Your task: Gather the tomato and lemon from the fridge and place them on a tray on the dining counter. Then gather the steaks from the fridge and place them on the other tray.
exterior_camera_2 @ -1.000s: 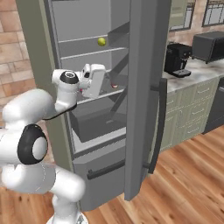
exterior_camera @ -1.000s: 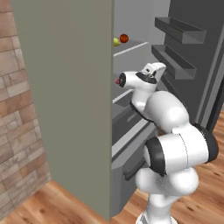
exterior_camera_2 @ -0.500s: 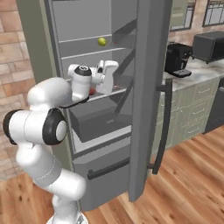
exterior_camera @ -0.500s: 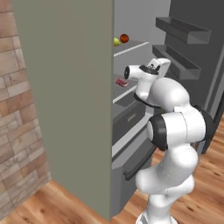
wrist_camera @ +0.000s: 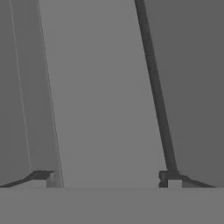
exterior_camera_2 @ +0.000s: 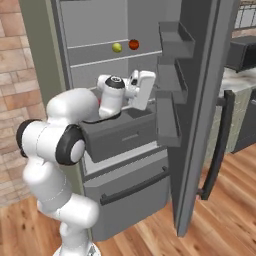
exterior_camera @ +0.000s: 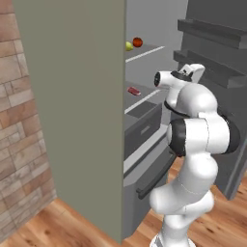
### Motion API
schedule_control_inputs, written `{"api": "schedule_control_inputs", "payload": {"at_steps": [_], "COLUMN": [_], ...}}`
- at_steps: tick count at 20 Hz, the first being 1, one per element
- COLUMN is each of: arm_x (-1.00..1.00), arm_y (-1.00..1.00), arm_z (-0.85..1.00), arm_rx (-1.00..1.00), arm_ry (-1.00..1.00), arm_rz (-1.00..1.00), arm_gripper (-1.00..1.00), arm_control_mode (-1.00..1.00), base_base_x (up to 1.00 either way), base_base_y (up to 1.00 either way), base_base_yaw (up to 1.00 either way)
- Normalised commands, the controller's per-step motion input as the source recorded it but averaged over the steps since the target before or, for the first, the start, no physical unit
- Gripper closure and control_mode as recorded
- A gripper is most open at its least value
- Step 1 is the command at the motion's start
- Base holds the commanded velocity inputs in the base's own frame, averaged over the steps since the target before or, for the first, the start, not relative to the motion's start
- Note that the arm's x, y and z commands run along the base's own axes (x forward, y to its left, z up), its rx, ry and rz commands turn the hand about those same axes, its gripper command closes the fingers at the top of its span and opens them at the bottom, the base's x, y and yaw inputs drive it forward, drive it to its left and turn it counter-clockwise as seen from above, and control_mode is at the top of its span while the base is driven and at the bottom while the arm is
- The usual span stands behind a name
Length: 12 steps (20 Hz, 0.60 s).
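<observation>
The white arm rises from its base in front of the open fridge, folds at the elbow and reaches forward at mid height. Its hand points sideways at the inner side of the open fridge door, above the pulled-out grey drawer and below the shelf that carries the fruit. In the left base view the hand sits at the top of the arm, close to the door racks.

In the hand view the two dark fingertips stand wide apart with plain grey fridge door between them; the jaws are spread and hold nothing, touching nothing that can be made out.

The lemon and the tomato lie side by side on the upper shelf, lemon on the left, well above the hand. A steak lies flat on the shelf below them, near the front edge.

No writing or labels can be read.
</observation>
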Motion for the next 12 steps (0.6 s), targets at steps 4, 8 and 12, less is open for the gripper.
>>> {"api": "schedule_control_inputs", "payload": {"at_steps": [4,8,12], "arm_x": [-0.40,-0.56,-0.36], "arm_y": [-0.04,0.79,0.99], "arm_z": [0.00,0.04,0.04], "arm_rx": [-0.02,-0.04,-0.06], "arm_ry": [-0.11,-0.13,-0.11], "arm_rz": [0.00,0.00,0.00], "arm_gripper": [-1.00,-1.00,-1.00], "arm_control_mode": [-1.00,-1.00,-1.00], "base_base_x": [0.00,0.00,0.00], "base_base_y": [0.00,0.00,0.00], "base_base_yaw": [0.00,0.00,0.00]}}
